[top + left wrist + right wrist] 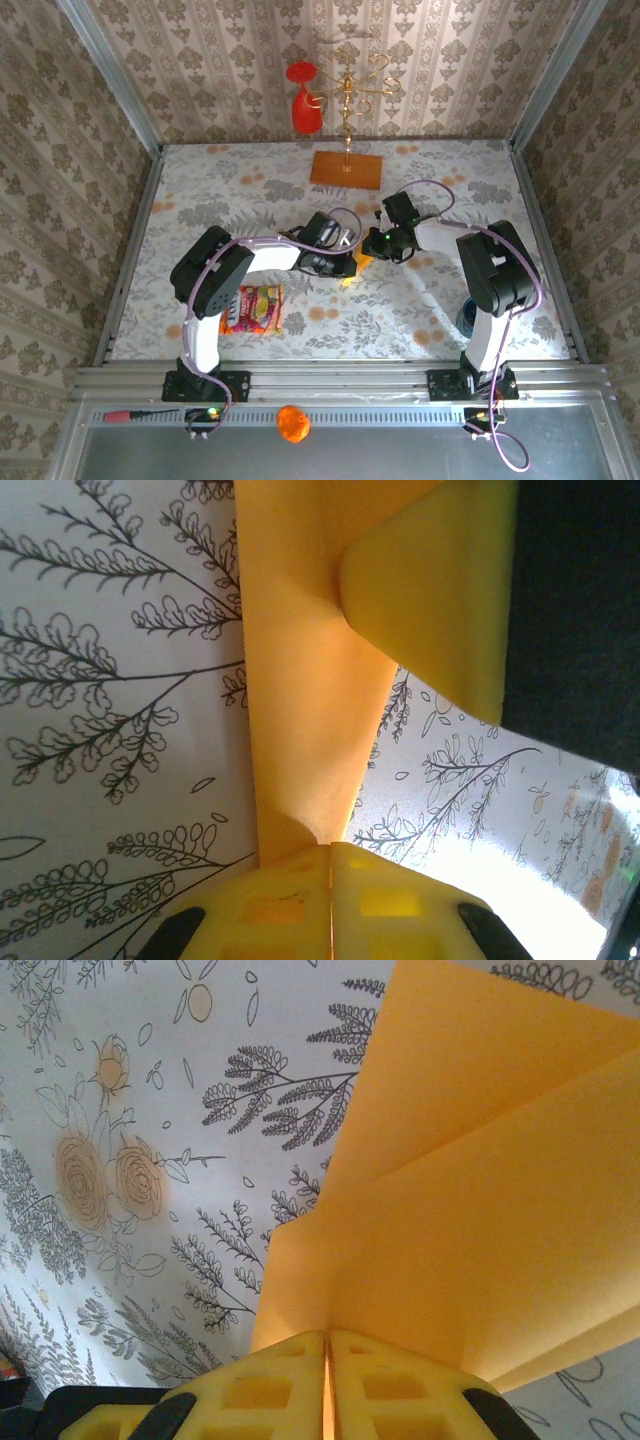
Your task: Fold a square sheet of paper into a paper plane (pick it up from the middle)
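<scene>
The sheet of paper (358, 268) is yellow-orange and sits mid-table between both grippers, mostly hidden by them, so its overall shape cannot be told. My left gripper (330, 852) is shut on one end of the paper (300, 730), which stretches away above the tablecloth. A yellow fingertip (440, 590) of the right gripper holds the far end. My right gripper (327, 1340) is shut on the folded paper (480, 1210), which shows overlapping layers and a slanted crease. From above, the left gripper (347, 262) and right gripper (373, 245) nearly touch.
A brownish-orange board (346, 168) with a gold stand is at the back, with a red glass (303, 100) hanging from it. A colourful snack packet (252, 308) lies by the left arm. A blue object (466, 320) sits near the right base.
</scene>
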You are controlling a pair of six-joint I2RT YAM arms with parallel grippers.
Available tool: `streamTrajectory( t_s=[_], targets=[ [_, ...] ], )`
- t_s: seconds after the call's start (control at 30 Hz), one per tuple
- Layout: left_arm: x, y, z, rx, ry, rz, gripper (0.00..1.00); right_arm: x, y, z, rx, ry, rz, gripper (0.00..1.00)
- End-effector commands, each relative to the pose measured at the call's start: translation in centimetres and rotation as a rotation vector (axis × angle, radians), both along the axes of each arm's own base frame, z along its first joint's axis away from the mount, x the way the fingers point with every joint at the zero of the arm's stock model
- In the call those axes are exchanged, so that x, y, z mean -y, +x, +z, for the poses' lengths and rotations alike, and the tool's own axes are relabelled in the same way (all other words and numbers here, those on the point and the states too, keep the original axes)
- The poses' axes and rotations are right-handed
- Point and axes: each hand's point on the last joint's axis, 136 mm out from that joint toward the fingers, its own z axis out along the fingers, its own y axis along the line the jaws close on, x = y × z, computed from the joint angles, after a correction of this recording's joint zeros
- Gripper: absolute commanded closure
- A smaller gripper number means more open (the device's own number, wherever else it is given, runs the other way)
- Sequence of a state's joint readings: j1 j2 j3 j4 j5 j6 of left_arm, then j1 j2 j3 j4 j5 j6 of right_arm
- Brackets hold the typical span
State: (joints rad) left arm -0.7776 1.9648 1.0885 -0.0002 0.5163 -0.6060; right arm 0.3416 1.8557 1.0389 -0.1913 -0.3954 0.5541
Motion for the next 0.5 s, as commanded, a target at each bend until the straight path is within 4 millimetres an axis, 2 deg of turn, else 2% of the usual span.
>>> streamTrajectory(
  t_s=[0.0, 0.47],
  targets=[
    [-1.2, -0.9, -1.8, -0.046, 0.062, -0.008, 0.92, 0.8, 0.2, -0.9, -0.02, -0.043, -0.004, 0.89],
    [-1.5, -0.9, -1.5, -0.04, 0.07, 0.001, 0.92, 1.8, -0.2, -1.9, -0.036, -0.055, -0.021, 0.89]
  ],
)
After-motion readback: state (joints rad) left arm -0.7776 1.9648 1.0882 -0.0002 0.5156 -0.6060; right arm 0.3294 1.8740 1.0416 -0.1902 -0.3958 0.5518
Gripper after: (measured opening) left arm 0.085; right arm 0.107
